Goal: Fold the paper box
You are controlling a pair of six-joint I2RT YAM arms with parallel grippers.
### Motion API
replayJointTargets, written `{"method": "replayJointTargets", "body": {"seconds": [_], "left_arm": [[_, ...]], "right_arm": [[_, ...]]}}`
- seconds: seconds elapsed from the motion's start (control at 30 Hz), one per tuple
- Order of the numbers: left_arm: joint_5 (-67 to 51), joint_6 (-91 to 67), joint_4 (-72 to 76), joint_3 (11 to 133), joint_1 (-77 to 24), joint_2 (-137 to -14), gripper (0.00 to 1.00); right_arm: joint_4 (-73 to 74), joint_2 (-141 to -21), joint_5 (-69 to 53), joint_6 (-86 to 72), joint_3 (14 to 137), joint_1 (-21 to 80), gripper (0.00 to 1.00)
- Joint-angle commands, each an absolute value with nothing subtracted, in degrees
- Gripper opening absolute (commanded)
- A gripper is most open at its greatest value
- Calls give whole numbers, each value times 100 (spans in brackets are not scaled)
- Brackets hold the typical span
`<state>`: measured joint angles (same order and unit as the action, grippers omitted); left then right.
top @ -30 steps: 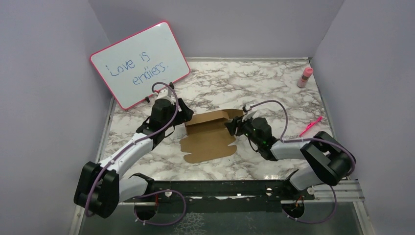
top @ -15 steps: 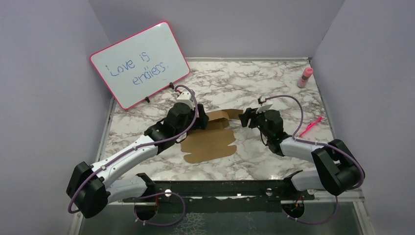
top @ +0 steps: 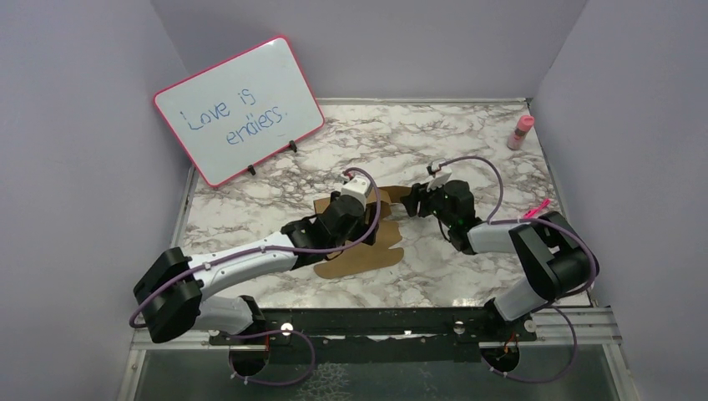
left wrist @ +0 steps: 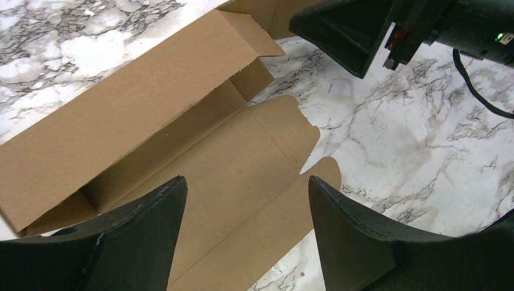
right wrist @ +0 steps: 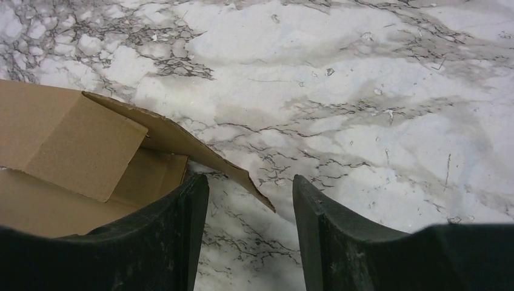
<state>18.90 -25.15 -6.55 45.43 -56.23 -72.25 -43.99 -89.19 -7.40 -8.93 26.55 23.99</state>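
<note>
The paper box (top: 359, 261) is a brown cardboard sheet, partly folded, in the middle of the marble table. One long wall stands up along its far side (left wrist: 121, 115), and the rounded flaps lie flat (left wrist: 242, 182). My left gripper (left wrist: 245, 179) hovers open over the flat panel with nothing between its fingers; from above it hides the middle of the box (top: 367, 224). My right gripper (right wrist: 250, 177) is open at the box's right end (top: 415, 203). The pointed corner of an end flap (right wrist: 182, 142) reaches into its gap, apart from both fingers.
A white board with a pink rim (top: 238, 109) leans at the back left. A pink bottle (top: 521, 132) stands at the back right, and a pink pen (top: 531, 215) lies near the right edge. Purple walls close in three sides.
My left arm has swung right from the box's left end to over its middle. My right gripper has backed off to the box's right end flap.
</note>
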Motion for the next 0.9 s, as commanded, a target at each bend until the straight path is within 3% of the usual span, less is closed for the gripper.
{"method": "replayJointTargets", "body": {"seconds": [0.0,0.33,0.6,0.87], "left_arm": [[1793,-2389,161,4335,-5696,-7483,74],[1742,-2164,1230,3989,-5697,-8124,74],[2338,-1891,2061,3478,-5698,-8407,74],[2758,-1766,3389,3183,-5696,-9024,74]], "right_arm": [[-4778,-9083,-989,-730,2804,2347,56],[-4677,-8962,-1512,-787,2692,2347,31],[-4664,-8557,-1714,-975,2336,2352,9],[-4849,-8361,-1845,-1056,2036,2360,5]]}}
